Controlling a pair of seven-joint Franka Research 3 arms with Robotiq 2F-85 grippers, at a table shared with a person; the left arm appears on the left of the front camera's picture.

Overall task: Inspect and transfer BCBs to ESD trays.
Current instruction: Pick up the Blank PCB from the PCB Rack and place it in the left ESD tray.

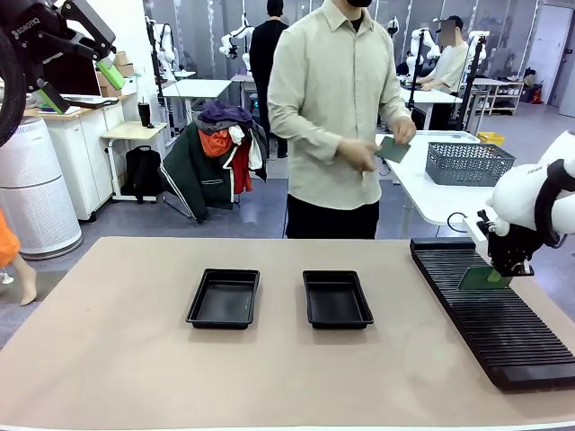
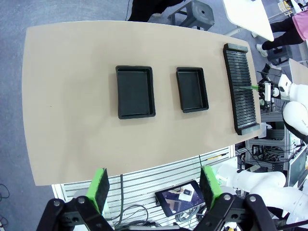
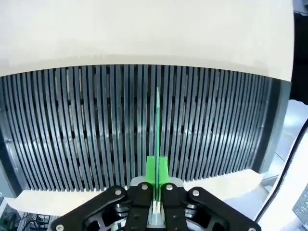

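- Left gripper [image 1: 81, 83]: raised high at the upper left, well above the table [image 1: 108, 359], its fingers slanting down toward the right. In the left wrist view the gripper [image 2: 155, 188] looks down at a slant on the table [image 2: 67, 120]. Its green pads [image 2: 99, 189] stand wide apart with nothing between them.
- Left tray [image 1: 223, 323] [image 2: 135, 116]: lies flat on the table, left of centre.
- Right tray [image 1: 340, 323] [image 2: 192, 110]: lies flat just right of centre, parallel to the left tray, with a strip of bare table between them.
- Person [image 1: 328, 99]: stands at the far edge with forearms bent. Both hands [image 1: 359, 154] are at waist height and hold a dark green BCB [image 1: 393, 149], tilted, well above the table.
- Rack [image 1: 503, 341] [image 2: 240, 101] [image 3: 86, 125]: a long black slotted rack on the table's right side, running from the far edge toward the robot.
- Right gripper [image 1: 496, 274] [image 3: 157, 162]: the arm enters from the right with its wrist turned down over the rack's far half. The fingers are clamped on the top edge of a second BCB [image 1: 474, 279]. In the right wrist view this board stands on edge in a slot and appears as a thin green line [image 3: 158, 120].
- Basket [image 1: 467, 163]: grey mesh, on a white table behind the rack.
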